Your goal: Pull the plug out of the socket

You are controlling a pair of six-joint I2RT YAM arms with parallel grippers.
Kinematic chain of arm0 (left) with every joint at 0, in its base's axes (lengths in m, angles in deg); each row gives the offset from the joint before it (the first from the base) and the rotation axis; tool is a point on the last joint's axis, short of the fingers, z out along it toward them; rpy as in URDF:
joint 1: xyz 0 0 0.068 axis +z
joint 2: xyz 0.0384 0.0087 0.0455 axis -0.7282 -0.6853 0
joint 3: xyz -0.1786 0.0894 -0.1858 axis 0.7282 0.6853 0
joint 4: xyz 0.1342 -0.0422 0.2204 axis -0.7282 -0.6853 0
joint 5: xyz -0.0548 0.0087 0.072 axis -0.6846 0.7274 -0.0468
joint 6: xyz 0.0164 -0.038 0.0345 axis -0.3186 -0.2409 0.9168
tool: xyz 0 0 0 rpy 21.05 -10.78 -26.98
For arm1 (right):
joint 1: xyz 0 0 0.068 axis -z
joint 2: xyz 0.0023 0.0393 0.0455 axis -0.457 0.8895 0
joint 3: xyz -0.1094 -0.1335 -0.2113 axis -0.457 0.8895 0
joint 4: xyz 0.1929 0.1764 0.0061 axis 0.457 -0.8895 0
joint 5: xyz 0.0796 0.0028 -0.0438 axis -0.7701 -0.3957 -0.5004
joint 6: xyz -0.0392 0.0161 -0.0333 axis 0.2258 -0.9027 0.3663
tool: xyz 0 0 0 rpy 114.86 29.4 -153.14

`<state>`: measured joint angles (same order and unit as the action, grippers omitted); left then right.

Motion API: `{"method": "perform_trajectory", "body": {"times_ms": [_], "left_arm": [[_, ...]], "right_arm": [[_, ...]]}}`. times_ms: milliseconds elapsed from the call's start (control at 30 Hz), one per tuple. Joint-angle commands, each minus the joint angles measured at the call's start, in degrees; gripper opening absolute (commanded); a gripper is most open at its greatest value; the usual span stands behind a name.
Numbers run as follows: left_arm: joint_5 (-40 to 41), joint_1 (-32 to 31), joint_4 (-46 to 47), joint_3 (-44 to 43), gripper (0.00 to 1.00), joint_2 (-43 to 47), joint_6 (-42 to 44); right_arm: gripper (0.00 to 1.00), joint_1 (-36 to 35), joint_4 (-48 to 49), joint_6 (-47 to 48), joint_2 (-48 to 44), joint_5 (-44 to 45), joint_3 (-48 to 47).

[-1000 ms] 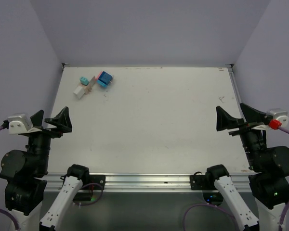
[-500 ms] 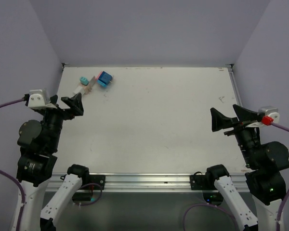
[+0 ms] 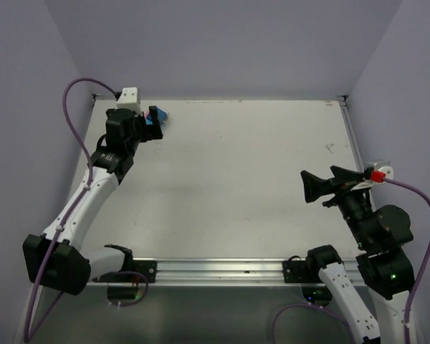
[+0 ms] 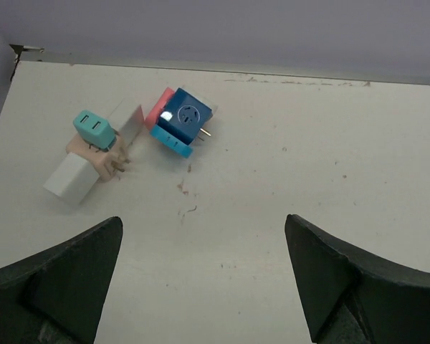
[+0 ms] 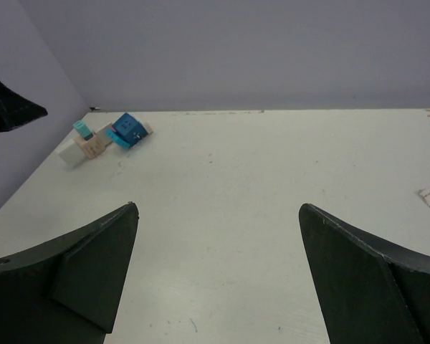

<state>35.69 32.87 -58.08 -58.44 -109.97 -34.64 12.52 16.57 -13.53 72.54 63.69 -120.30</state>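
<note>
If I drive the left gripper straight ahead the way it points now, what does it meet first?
Probably the blue-and-pink adapter, almost on the midline of the open left gripper. The teal plug in its beige socket sits off to the left. Depth is unclear; the table may come first.

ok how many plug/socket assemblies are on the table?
2, both near the far-left corner of the table: the teal-and-white assembly, and the blue cube assembly just right of it. From above the left arm hides part of this corner.
</note>
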Motion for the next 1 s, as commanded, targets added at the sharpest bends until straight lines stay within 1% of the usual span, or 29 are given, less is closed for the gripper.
{"method": "perform_trajectory", "body": {"times_ms": [0,33,100,133,200,233,367,400,500,633,767,967], "left_arm": [[1.2,0.1,8.3,-4.8,1.0,-6.5,3.9],[1.2,0.4,8.6,-5.6,1.0,-10.3,4.5],[1.4,1.2,8.7,-8.9,1.0,-14.3,5.0],[1.3,2.5,8.7,-9.9,1.0,-18.1,5.0],[1.4,4.1,8.7,-12.9,1.0,-21.4,4.8],[1.8,5.5,8.9,-13.8,1.0,-24.5,5.0],[4.0,8.8,8.1,-19.2,1.0,-31.6,8.1],[4.2,9.8,7.6,-21.8,1.0,-34.3,9.4],[2.6,11.7,5.7,-26.2,1.0,-39.2,11.4],[-0.5,13.7,4.3,-29.9,1.0,-43.9,13.1],[-2.4,16.2,3.2,-32.8,1.0,-47.7,12.8],[-5.7,19.1,2.4,-34.7,1.0,-52.1,12.6]], "right_arm": [[0.99,-0.2,-0.7,-1.3,-0.9,-1.0,1.7],[0.99,-0.2,-0.5,-1.4,-1.1,-1.4,2.0],[0.99,-0.2,0.0,-2.0,-0.8,-1.6,3.0],[0.99,-0.2,0.1,-2.1,-0.8,-2.1,3.3],[0.99,-0.2,0.5,-2.4,-0.7,-2.4,3.8],[0.99,-0.2,0.6,-2.5,-0.5,-2.5,4.1],[0.99,-0.3,0.6,-3.2,0.0,-3.6,5.3],[0.99,-0.2,1.0,-3.4,-0.1,-3.9,5.6],[0.99,-0.3,1.8,-4.2,0.3,-5.0,7.0],[0.99,-0.3,2.2,-4.2,1.6,-5.6,7.6],[0.99,-0.2,3.2,-4.7,2.0,-4.9,9.1],[0.99,-0.3,4.1,-5.3,3.4,-5.8,9.1]]}}
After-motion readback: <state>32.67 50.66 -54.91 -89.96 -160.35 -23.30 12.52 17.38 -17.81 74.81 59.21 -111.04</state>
